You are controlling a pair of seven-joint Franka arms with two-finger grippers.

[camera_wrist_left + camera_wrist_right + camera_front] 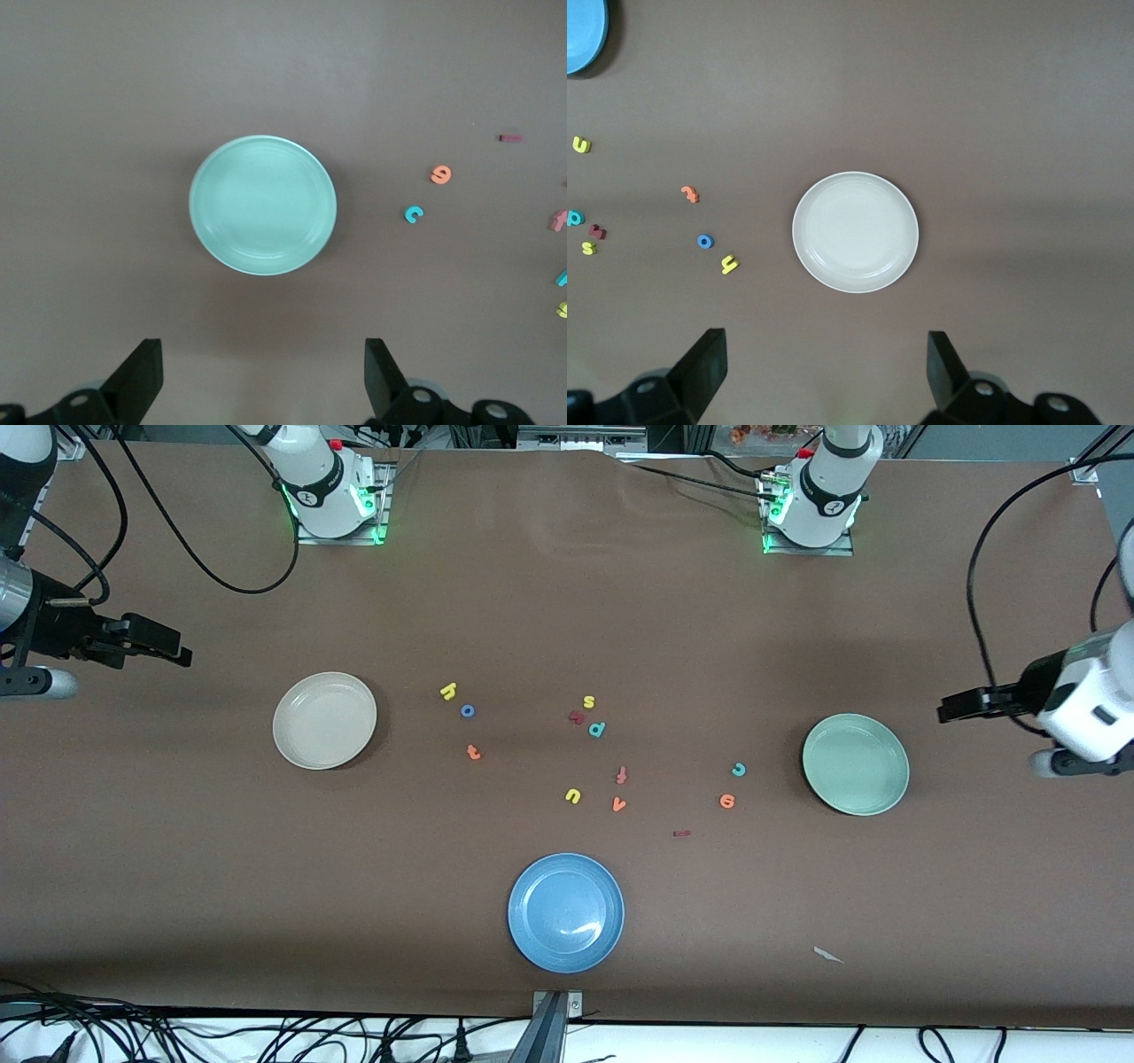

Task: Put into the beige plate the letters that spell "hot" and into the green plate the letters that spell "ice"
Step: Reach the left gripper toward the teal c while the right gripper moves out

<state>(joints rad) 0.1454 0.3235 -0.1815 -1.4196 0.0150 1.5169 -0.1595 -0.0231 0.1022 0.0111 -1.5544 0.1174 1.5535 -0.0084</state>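
Front view: nothing sorted yet, both plates bare, all six letters left to move.
Yellow h (448,690), blue o (467,710), orange t (473,752) are seen centre-left by the glossy beige plate (324,720); teal c (738,769), orange e (726,801), maroon i (681,833) centre-right by the mint-green plate (856,764). Left gripper (263,376) and right gripper (826,372) hang spread wide above their plates, well apart from every letter.

Well away from the blue plate (583,35), itself cut by the right wrist view's edge, the dark maroon letter (681,833) is too small to read, and both arms run off the front view's sides.
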